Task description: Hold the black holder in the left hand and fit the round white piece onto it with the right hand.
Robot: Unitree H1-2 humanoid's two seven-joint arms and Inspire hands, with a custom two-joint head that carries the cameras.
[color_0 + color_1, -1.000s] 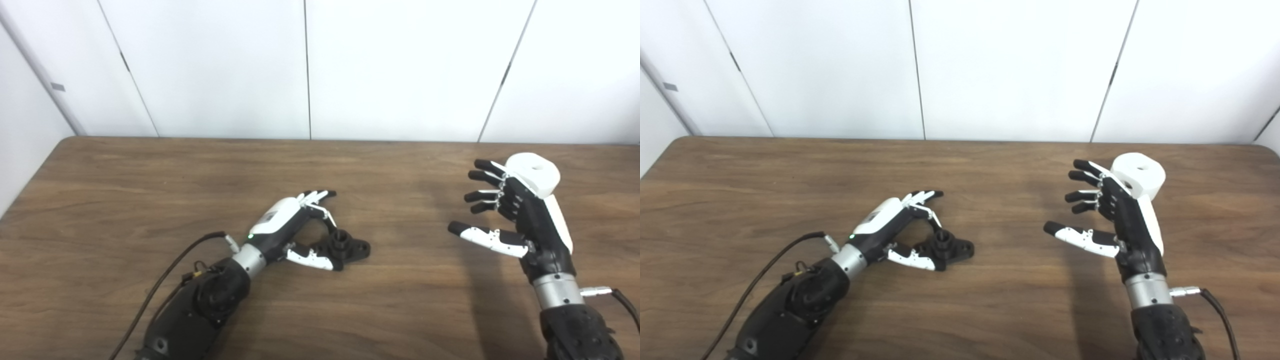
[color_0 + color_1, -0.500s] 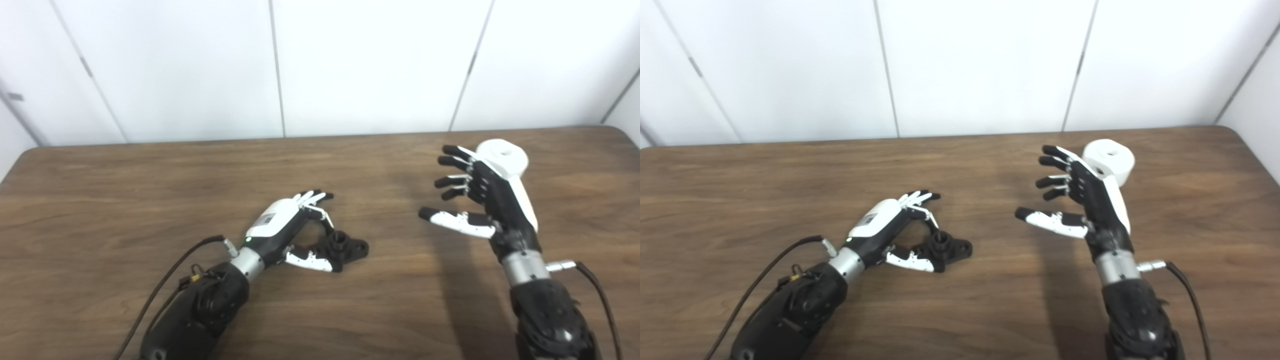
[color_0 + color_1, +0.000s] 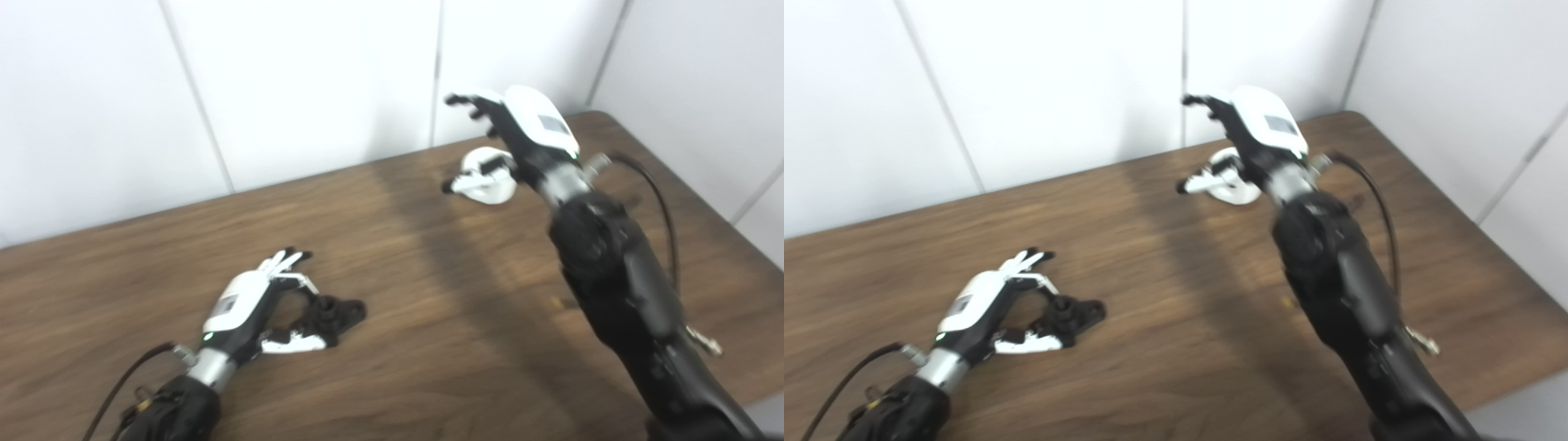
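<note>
The right arm reaches far across the wooden table [image 3: 429, 318] toward its back right corner, its dark forearm running up from the bottom edge, a cable looping off the wrist. The right robot hand [image 3: 514, 131] hangs palm-down above the round white piece [image 3: 487, 184], white back shell facing up, fingers [image 3: 468, 101] spread and arched forward past the piece, thumb [image 3: 471, 180] stretched low to the left in front of it. The hand is apart and holds nothing; whether the thumb touches the piece cannot be told through the blur. The round white piece sits on the table near the back wall, partly hidden behind the thumb, showing only as a pale rounded form. The left robot hand [image 3: 986, 312] lies low on the table at the near left, wrist toward the bottom left corner, its fingers curled over from above and its black-tipped white thumb [image 3: 1029, 344] below, closing around the near end of the black holder [image 3: 1072, 313]. The black holder rests flat on the table, a dark piece with a short raised collar in its middle and a lobed end pointing right, well apart from the white piece.
</note>
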